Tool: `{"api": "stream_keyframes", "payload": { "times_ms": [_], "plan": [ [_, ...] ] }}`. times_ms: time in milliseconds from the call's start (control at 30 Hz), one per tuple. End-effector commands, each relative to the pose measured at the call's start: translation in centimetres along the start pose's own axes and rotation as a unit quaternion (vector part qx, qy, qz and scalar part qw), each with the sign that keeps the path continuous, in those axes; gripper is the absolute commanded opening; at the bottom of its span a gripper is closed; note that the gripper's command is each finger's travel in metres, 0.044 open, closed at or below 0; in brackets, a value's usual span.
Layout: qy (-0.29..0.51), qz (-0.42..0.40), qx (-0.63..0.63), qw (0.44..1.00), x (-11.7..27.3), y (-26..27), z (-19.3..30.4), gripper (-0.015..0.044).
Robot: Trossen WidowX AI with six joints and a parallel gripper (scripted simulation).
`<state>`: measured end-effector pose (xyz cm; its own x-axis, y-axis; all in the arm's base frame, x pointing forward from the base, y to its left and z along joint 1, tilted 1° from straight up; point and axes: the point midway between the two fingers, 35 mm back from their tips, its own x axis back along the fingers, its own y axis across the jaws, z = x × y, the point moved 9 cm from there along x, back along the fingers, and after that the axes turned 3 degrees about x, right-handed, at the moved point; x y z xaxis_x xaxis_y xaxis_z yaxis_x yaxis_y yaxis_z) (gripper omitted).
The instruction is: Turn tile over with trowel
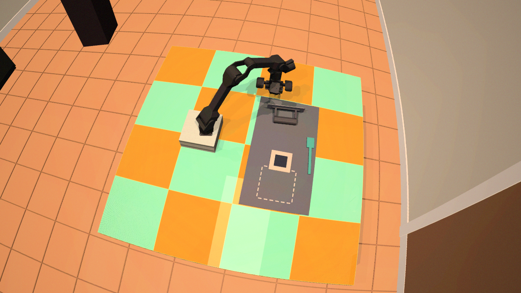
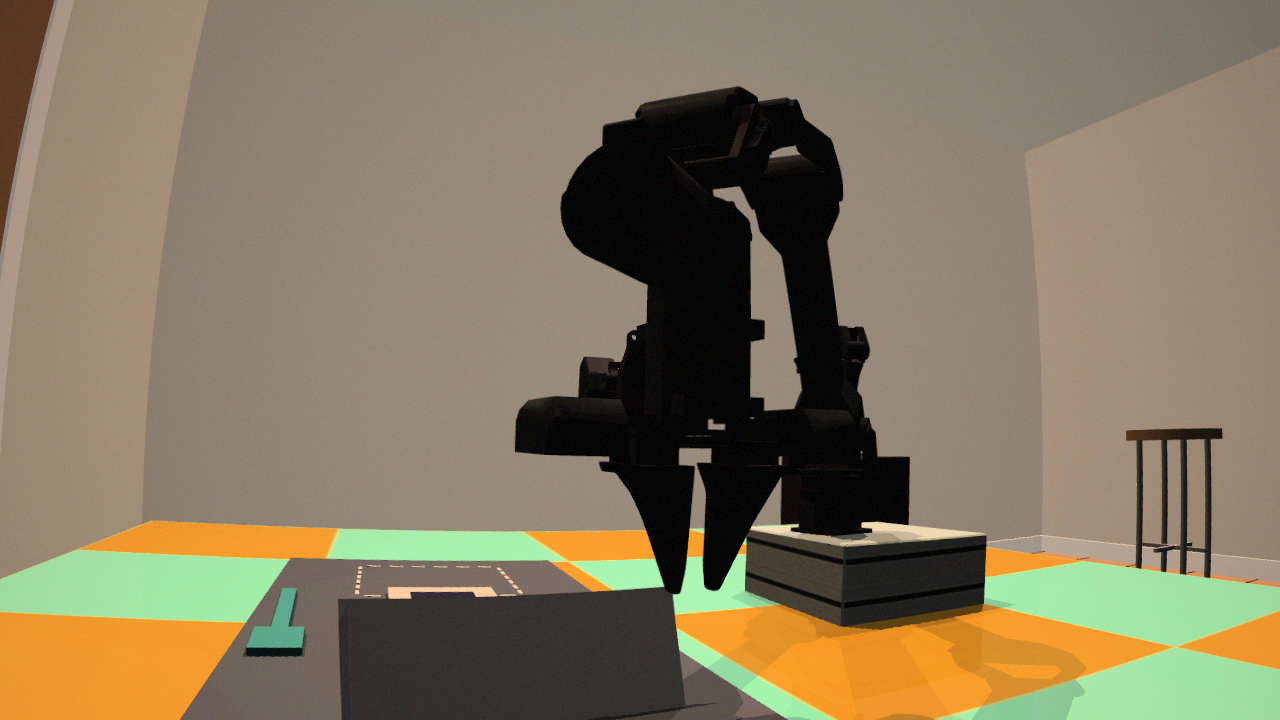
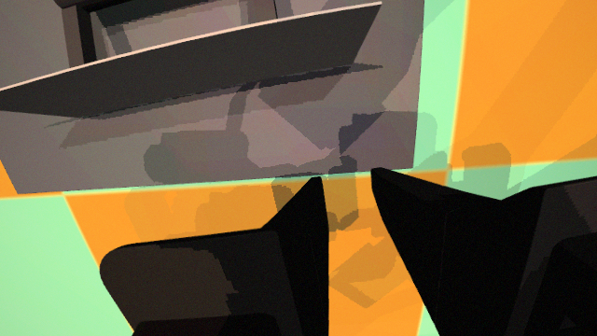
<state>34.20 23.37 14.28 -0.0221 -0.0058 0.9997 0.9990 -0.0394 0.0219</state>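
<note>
The cream tile (image 1: 281, 160) (image 2: 429, 591) lies on the grey mat (image 1: 262, 131) (image 2: 223, 680) (image 3: 93, 159) with its dark marked square facing up. It sits just beyond the far edge of the dashed outline (image 1: 275, 200) (image 2: 429, 565). The small green trowel (image 1: 309, 154) (image 2: 279, 626) lies flat on the mat's right side, clear of the tile. My gripper (image 1: 274, 90) (image 2: 693, 586) (image 3: 346, 183) hangs over the orange floor square just off the mat's far end. Its fingers are nearly together, point down and hold nothing.
A large dark grey tool with a roll handle (image 1: 285, 113) (image 2: 510, 653) (image 3: 187, 75) stands on the mat's far end, close to my fingers. The arm's base block (image 1: 200, 134) (image 2: 863, 568) sits left of the mat. A dark pillar (image 1: 89, 20) and a stool (image 2: 1172, 501) stand farther off.
</note>
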Motion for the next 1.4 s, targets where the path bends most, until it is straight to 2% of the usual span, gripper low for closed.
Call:
{"api": "stream_keyframes", "payload": {
  "times_ms": [0, 333, 467, 967, 1100, 1367],
  "plan": [
    [0.001, 0.002, 0.001, 1.000, 0.54, -0.03, -0.07, 0.0100],
    [0.001, -0.002, 0.000, 1.000, 0.43, 0.02, -0.01, 0.0100],
    [0.001, -0.002, 0.000, 1.000, 0.45, 0.02, -0.01, 0.0000],
    [0.001, -0.002, 0.000, 1.000, 0.44, 0.02, -0.01, 0.0000],
    [0.001, -0.002, 0.003, 1.000, 0.44, 0.02, -0.03, 0.0100],
    [0.001, -0.002, 0.129, 0.992, 0.67, 0.07, -0.61, 0.0100]
  ]
}}
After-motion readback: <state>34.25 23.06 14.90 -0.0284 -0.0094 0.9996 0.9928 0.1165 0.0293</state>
